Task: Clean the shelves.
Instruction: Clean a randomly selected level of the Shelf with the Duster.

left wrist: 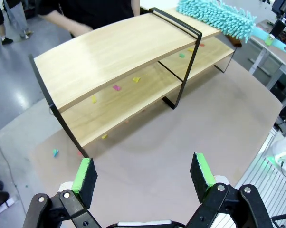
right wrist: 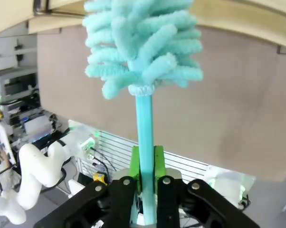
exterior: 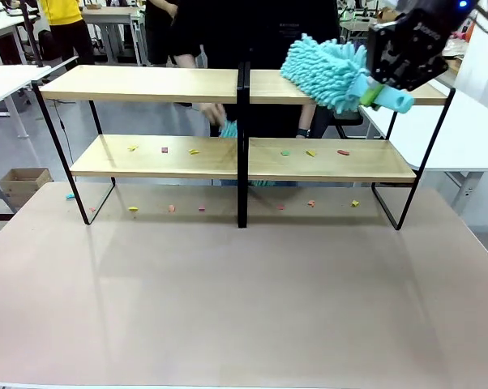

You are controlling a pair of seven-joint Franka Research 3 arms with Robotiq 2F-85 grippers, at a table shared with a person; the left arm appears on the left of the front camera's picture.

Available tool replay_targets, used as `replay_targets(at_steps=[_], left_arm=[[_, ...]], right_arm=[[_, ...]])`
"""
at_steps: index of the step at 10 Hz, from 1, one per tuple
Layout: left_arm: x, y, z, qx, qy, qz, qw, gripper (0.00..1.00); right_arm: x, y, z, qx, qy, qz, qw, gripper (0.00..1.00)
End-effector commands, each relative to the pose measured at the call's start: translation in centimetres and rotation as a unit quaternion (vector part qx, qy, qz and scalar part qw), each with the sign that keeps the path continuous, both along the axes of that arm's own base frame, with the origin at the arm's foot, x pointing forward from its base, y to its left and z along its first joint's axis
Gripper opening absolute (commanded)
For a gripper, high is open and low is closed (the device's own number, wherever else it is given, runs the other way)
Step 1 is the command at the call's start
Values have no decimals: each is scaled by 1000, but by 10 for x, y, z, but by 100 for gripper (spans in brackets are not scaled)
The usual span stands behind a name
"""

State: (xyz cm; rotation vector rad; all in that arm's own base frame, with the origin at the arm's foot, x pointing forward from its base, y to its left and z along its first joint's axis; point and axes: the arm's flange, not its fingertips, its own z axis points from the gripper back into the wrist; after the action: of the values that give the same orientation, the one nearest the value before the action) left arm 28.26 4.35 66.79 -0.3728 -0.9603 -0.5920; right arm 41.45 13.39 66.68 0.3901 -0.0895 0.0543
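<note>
At the right half of the shelves [exterior: 147, 84], on the top board: a fluffy teal microfibre duster [exterior: 325, 71] is resting its head on the wood, with its handle sticking out past the front edge.
Shelves: the two-tier wooden rack is standing across the far part of the beige bench [exterior: 244, 308]. Its top board is looking bare and its lower board is carrying litter.
Right claw [right wrist: 145, 164]: it is clenching the duster's teal handle between its green pads, hovering in front of the shelves' right half.
Left claw [left wrist: 143, 173]: it is hanging released, jaws wide apart around nothing, off the shelves' front left.
Scraps [exterior: 194, 151]: small coloured pieces are lying along the lower board on both sides of the central post.
Loose bits [exterior: 171, 208]: more of the same are lying on the bench beneath the shelves.
Person's hand [exterior: 214, 113]: it is showing blurred behind the shelves near the central post, with something teal just below it that I cannot identify.
Step in hand: the top board is being dusted, as I am reading it.
Next move: it is likely calling for lowering the duster under the top board and brushing the scraps off the lower one without knocking the frame.
</note>
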Motion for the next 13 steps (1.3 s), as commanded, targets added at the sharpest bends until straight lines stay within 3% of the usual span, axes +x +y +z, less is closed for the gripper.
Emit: replay_targets(at_steps=[1, 3, 4, 5, 7, 8, 9, 10, 12, 13], left_arm=[[0, 0, 0, -1, -1, 0, 1000, 100], [0, 0, 0, -1, -1, 0, 1000, 100], [0, 0, 0, -1, -1, 0, 1000, 100], [0, 0, 0, -1, -1, 0, 1000, 100], [0, 0, 0, -1, -1, 0, 1000, 100], [0, 0, 0, -1, -1, 0, 1000, 100], [0, 0, 0, -1, -1, 0, 1000, 100], [0, 0, 0, -1, -1, 0, 1000, 100], [0, 0, 0, -1, -1, 0, 1000, 100], [0, 0, 0, -1, -1, 0, 1000, 100]], right_arm=[[-16, -31, -3, -22, 7, -68, 997, 13], [-25, -68, -5, -40, 24, -132, 990, 13], [-32, -86, 1, -59, 12, -179, 982, 13], [-41, -104, 15, -78, -22, -223, 971, 13], [-59, -126, 34, -69, -60, -252, 963, 13], [-72, -132, 45, -25, -92, -209, 973, 13], [-86, -138, 54, 90, -140, -125, 978, 13], [-94, -148, 63, 160, -146, -84, 973, 13], [-102, -171, 71, 253, -118, -34, 960, 13], [-106, -182, 71, 322, -83, 27, 943, 13]])
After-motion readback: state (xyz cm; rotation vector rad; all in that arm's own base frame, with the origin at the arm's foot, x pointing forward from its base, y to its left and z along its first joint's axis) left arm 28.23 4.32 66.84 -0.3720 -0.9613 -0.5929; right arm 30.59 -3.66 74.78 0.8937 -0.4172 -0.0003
